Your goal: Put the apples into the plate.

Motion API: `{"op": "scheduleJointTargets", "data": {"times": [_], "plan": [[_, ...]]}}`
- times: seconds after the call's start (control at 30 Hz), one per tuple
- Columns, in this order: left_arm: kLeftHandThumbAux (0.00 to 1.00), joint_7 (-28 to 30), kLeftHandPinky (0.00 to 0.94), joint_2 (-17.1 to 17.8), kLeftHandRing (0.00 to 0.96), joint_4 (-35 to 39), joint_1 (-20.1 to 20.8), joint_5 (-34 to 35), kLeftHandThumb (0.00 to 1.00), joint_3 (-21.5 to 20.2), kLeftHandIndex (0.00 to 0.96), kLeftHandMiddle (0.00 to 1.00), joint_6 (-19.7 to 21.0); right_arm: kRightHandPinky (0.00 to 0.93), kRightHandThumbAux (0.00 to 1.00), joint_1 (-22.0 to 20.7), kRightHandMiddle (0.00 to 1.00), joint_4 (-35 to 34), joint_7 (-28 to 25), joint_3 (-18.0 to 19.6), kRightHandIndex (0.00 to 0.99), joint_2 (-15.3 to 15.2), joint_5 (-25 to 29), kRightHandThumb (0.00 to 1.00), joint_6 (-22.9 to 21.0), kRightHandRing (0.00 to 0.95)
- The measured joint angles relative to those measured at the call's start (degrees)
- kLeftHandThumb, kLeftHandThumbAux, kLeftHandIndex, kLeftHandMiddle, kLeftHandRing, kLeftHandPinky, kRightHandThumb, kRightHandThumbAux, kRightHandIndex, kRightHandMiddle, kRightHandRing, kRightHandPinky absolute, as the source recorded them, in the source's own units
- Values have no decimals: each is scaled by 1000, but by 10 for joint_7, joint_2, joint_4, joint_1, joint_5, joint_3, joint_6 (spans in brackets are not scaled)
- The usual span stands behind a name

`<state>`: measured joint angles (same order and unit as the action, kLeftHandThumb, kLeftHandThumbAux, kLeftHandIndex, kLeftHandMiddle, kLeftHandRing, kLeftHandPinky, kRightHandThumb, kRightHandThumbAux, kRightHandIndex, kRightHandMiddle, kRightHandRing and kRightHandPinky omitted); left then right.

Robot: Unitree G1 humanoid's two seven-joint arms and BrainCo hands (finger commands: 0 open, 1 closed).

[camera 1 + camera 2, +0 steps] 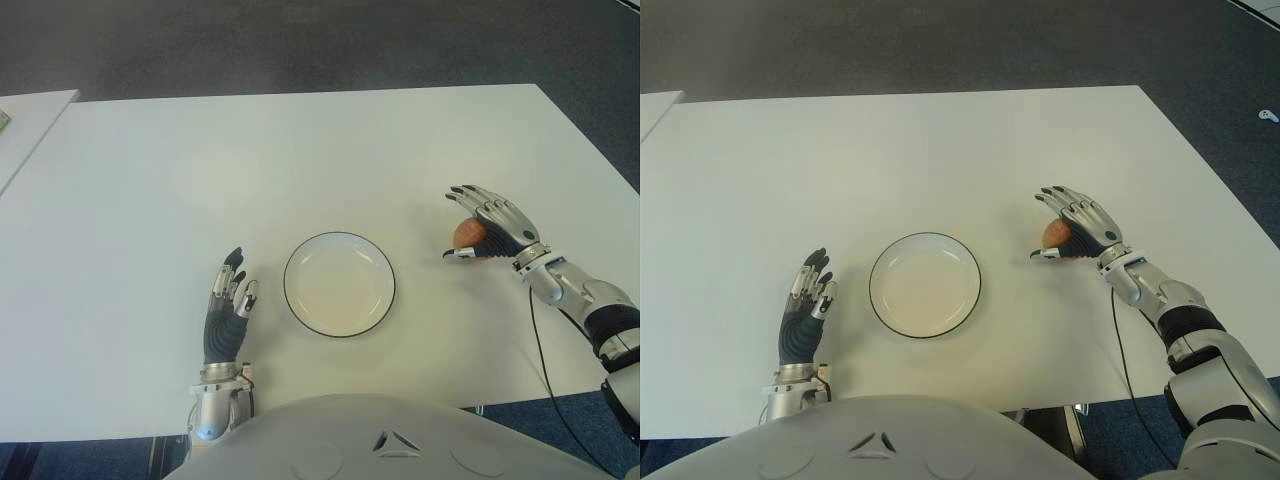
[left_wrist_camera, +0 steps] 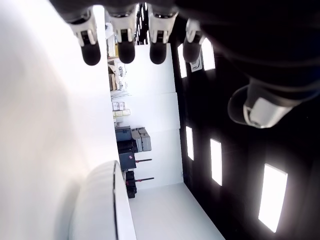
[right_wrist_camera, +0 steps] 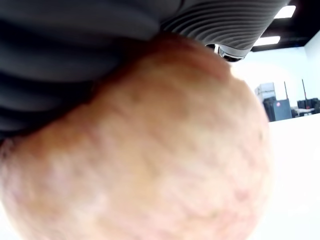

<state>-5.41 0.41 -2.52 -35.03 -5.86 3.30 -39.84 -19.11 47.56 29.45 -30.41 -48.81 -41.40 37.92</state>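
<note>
The robot's right hand is open around a reddish apple right of the empty white plate on the white table; the round fruit shows no clear axis. The left hand, fingers extended and empty, shows left of the plate.

An office or lab room; white table, dark carpet, ceiling light panels, stacked equipment cases.
</note>
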Motion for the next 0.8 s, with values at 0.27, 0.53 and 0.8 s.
{"op": "scheduleJointTargets", "data": {"times": [0.27,0.53,0.8], "plan": [[435,1,3,0,0,5,-1,0,0,1,0,0,5,32,462,22,22,-36,-26,12,23,-15,6,319,-7,9],[429,3,4,0,0,15,-6,0,0,3,0,0,9,164,457,42,92,-67,-36,26,86,-22,7,374,-17,98],[440,7,5,0,0,28,-12,0,0,4,0,1,15,290,455,50,270,-73,-41,36,274,-21,7,477,-23,259]]}}
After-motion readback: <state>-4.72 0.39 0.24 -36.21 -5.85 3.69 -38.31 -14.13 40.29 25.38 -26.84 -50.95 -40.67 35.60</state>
